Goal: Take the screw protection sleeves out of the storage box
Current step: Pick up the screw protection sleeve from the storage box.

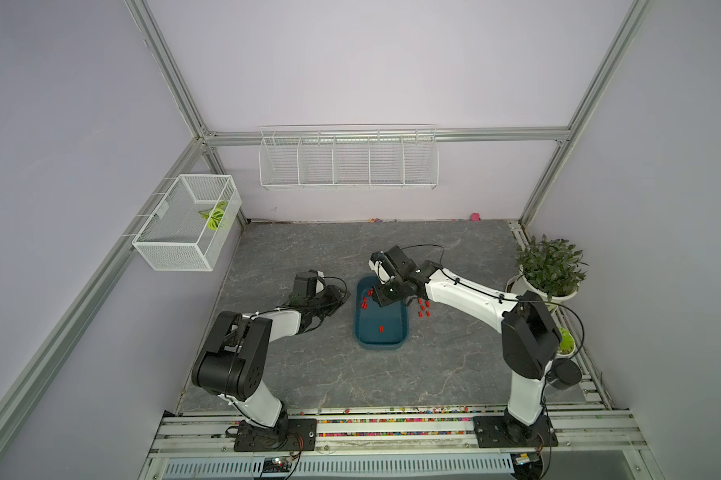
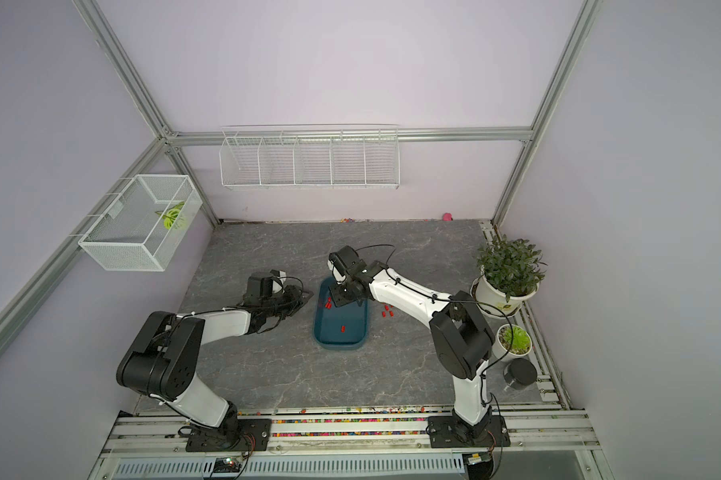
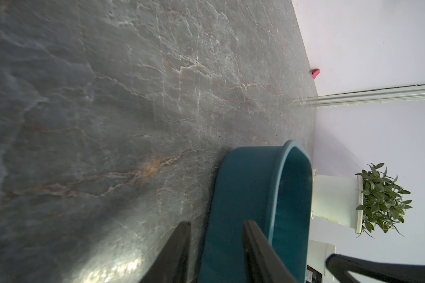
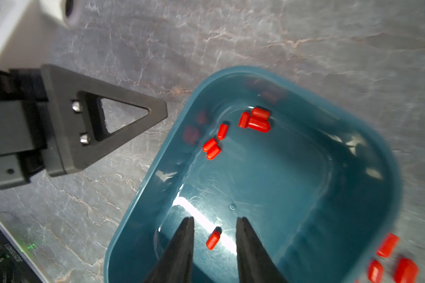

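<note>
The storage box [image 1: 381, 343] [image 2: 340, 345], a teal tub, sits mid-table. Several red screw protection sleeves [image 4: 255, 120] lie at one end of its floor, also seen in a top view as sleeves [image 1: 365, 304]. One sleeve [image 4: 213, 238] lies on the box floor nearer the front, and my right gripper [image 4: 215, 218] hangs open over the back part of the box without touching. More sleeves [image 1: 423, 307] [image 4: 387, 245] rest on the table right of the box. My left gripper [image 3: 215, 222] [image 1: 344, 297] lies on its side by the box's left wall [image 3: 243, 183], fingers apart, holding nothing.
A potted plant [image 1: 552, 266], a small white pot [image 1: 564, 343] and a black cylinder [image 1: 566, 374] line the right edge. White wire baskets hang on the back wall [image 1: 348, 160] and left wall [image 1: 188, 224]. Coloured beads [image 1: 392, 422] fill the front rails.
</note>
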`<state>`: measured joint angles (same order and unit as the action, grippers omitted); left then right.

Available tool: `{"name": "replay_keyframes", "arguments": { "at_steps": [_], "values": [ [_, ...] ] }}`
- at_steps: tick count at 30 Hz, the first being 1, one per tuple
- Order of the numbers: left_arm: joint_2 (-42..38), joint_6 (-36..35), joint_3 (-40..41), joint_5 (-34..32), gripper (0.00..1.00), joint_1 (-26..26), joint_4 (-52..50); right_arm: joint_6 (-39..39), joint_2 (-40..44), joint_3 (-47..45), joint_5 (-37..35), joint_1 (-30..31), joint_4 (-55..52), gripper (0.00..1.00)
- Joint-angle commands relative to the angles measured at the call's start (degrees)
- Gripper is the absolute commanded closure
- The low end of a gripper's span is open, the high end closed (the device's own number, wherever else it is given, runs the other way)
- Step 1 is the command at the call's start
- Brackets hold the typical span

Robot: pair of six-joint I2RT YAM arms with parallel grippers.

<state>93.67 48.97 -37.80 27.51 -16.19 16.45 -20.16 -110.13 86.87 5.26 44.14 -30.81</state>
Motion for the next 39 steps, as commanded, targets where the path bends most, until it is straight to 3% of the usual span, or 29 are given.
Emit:
{"name": "replay_keyframes", "arguments": {
  "at_steps": [1,13,23,39],
  "values": [
    [0.7,-1.1,-1.7,0.5,0.58,-0.3,-0.5,0.0,-2.2,1.0,1.8,1.0,2.0,0.66],
    [0.5,-1.1,-1.6,0.5,0.58,-0.3,-0.4,0.6,-10.4,4.9,3.9,1.7,1.7,0.66],
    [0.6,-1.1,-1.7,0.5,0.58,-0.3,-0.6,4.3,-16.5,12.6,1.1,1.6,-3.9,0.66],
    [0.4,-1.1,-1.6,0.5,0.58,-0.3,-0.8,4.0,-18.2,13.4,0.5,0.9,-4.6,0.68]
  ]
}}
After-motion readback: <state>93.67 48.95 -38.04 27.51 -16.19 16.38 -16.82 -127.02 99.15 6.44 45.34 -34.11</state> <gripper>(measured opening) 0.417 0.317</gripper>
